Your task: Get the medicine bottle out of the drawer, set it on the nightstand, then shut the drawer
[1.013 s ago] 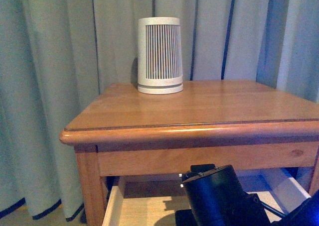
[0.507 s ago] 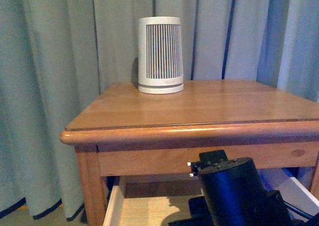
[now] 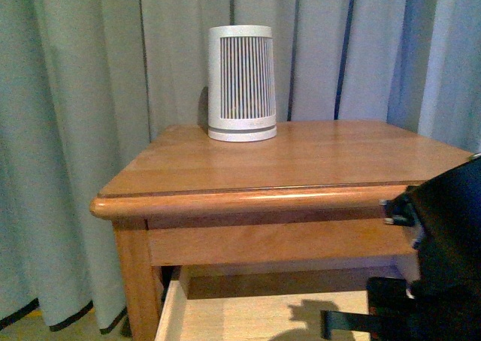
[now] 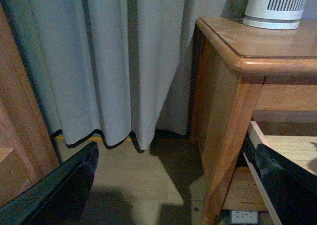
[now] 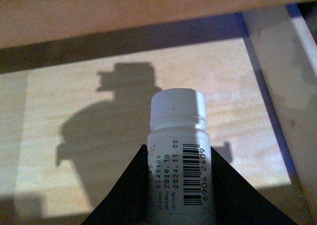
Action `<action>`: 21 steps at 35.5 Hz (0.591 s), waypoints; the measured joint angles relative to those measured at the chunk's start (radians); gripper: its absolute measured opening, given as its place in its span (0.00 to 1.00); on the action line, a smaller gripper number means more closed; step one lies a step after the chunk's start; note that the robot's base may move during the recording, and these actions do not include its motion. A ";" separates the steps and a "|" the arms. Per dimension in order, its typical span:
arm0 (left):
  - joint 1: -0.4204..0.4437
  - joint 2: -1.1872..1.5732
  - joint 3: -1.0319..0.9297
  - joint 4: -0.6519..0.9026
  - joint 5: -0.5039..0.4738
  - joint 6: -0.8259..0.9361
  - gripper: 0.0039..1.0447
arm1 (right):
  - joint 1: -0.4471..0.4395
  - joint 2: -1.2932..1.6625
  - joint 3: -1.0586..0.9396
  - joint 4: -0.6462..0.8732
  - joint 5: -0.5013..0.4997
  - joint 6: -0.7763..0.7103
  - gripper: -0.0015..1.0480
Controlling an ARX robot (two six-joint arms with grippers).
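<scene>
White medicine bottle clamped in the right gripper, long axis along its dark fingers, cap pointing past the tips, over the open drawer's pale floor. The nightstand lip juts above; a slatted white device stands farther back. Left gripper spread wide, low beside the nightstand.

Dim, bluish cast; soft focus. Glare streak on nightstand edge; hard shadow on drawer floor.

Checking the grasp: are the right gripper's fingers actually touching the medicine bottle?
Touching. The right wrist view shows both dark fingers of the right gripper pressed against the sides of the medicine bottle.
</scene>
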 joint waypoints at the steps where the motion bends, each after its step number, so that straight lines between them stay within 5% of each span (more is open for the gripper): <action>1: 0.000 0.000 0.000 0.000 0.000 0.000 0.94 | 0.003 -0.060 -0.022 -0.051 -0.006 0.023 0.28; 5: 0.000 0.000 0.000 0.000 0.000 0.000 0.94 | 0.016 -0.267 -0.064 -0.176 0.019 0.058 0.28; 10: 0.000 0.000 0.000 0.000 0.000 0.000 0.94 | -0.013 -0.431 0.009 -0.115 0.080 -0.058 0.28; 21: 0.000 0.000 0.000 0.000 0.000 0.000 0.94 | -0.215 -0.093 0.428 -0.067 -0.068 -0.222 0.28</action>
